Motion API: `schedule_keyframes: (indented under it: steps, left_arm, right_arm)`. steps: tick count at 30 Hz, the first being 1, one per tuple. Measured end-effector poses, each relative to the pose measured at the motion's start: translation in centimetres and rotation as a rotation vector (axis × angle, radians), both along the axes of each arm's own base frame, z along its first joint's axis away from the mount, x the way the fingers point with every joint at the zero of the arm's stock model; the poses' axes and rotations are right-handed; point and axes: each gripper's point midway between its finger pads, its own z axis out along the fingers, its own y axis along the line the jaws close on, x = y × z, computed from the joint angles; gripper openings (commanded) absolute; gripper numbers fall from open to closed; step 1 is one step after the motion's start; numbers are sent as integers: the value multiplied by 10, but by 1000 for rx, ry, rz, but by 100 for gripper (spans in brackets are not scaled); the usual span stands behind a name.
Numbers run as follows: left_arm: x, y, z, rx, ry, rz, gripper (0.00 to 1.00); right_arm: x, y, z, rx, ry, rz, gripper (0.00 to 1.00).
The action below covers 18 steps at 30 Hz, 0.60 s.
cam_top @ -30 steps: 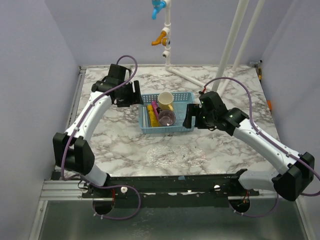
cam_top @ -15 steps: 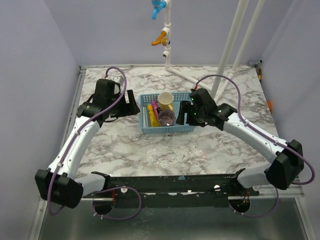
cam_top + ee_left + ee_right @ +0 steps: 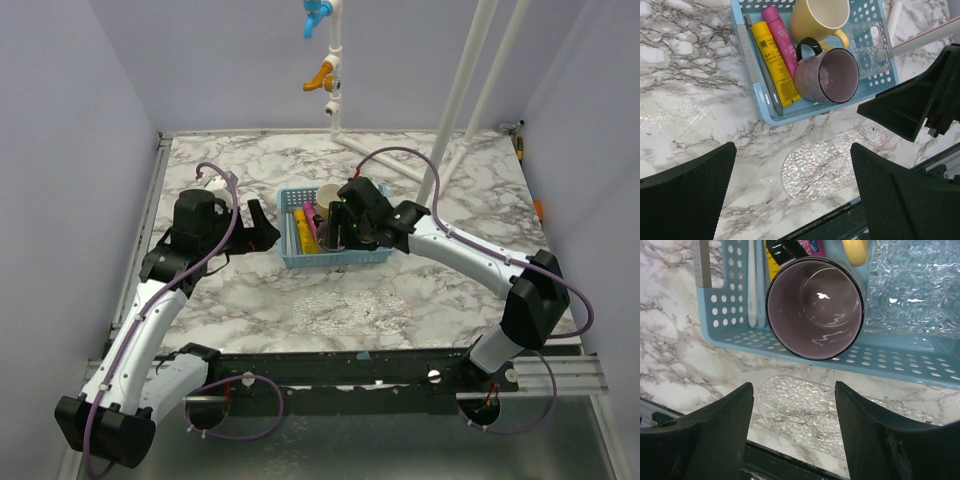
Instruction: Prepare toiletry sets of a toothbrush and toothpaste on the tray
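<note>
Findings: the yellow toothpaste (image 3: pixel 772 65) and pink toothpaste (image 3: pixel 782 37) are lying in the blue basket (image 3: pixel 790 114) beside a toothbrush (image 3: pixel 762 75). The tray (image 3: pixel 830 165) is sitting bare on the desk just before it. No set is started. The left tool (image 3: pixel 258 225) is hovering just left of the basket and the right tool (image 3: pixel 794 386) over the purple mug (image 3: pixel 815 307), both spread and gripping nothing.

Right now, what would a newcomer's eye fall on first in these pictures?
The light-blue basket in the middle of the marble table draws the eye. It is crowded with a purple mug, a yellow mug, a yellow tube and a pink tube of toothpaste. The right gripper hangs open just above the purple mug, and the clear tray glints in front of the basket.
</note>
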Motion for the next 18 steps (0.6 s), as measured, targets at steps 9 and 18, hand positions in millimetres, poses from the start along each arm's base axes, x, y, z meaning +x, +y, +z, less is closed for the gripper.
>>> schedule_keyframes:
  steps: [9,18]
  left_arm:
    - [-5,-2,-13,-28,8,12,99]
    - [-8,-9,-9,-61,9,-1,99]
  right_arm:
    - [11,-2,-11,-2,17,-133,63]
    - [18,-1,-29,8,45,-237,52]
